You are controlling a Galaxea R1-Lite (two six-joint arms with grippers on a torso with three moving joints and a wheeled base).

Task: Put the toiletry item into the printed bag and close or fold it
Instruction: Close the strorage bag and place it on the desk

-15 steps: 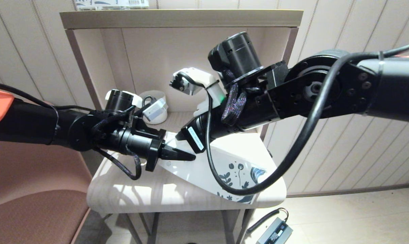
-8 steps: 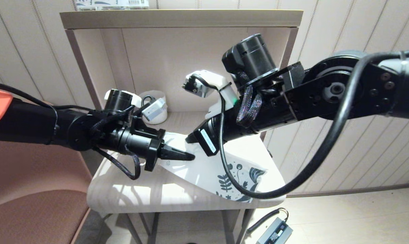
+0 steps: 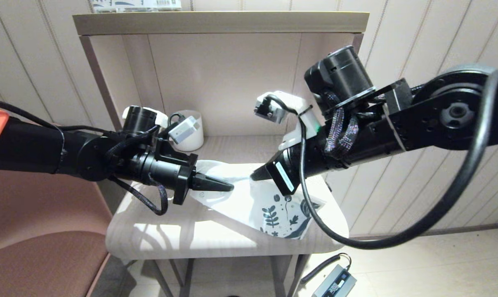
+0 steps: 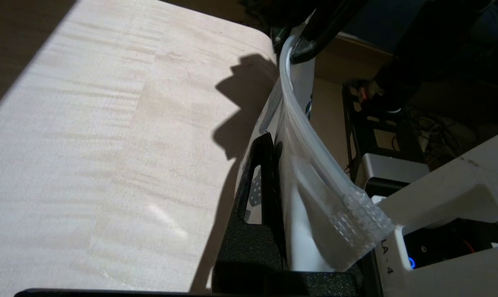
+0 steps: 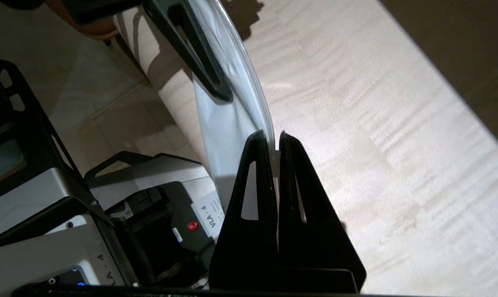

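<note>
The printed bag [image 3: 242, 200] hangs stretched between my two grippers above the small table [image 3: 166, 233], its leaf-printed end [image 3: 279, 216] resting on the table top. My left gripper [image 3: 229, 187] is shut on the bag's left edge; in the left wrist view its dark finger [image 4: 265, 165] presses against the translucent film [image 4: 315, 165]. My right gripper [image 3: 255, 176] is shut on the bag's upper rim, which is pinched between the tips [image 5: 275, 138]. A white shape shows through the film, but I cannot tell whether it is the toiletry item.
A white mug [image 3: 189, 134] stands at the back of the shelf recess. A printed box with a barcode [image 3: 135, 4] lies on top of the shelf unit. A brown seat [image 3: 38, 255] is at the left; a power adapter [image 3: 335, 282] lies on the floor.
My right gripper has swung to the right, sliding along the bag's rim. The bag stands steeper and its printed end has slid left. The left gripper has shifted slightly.
</note>
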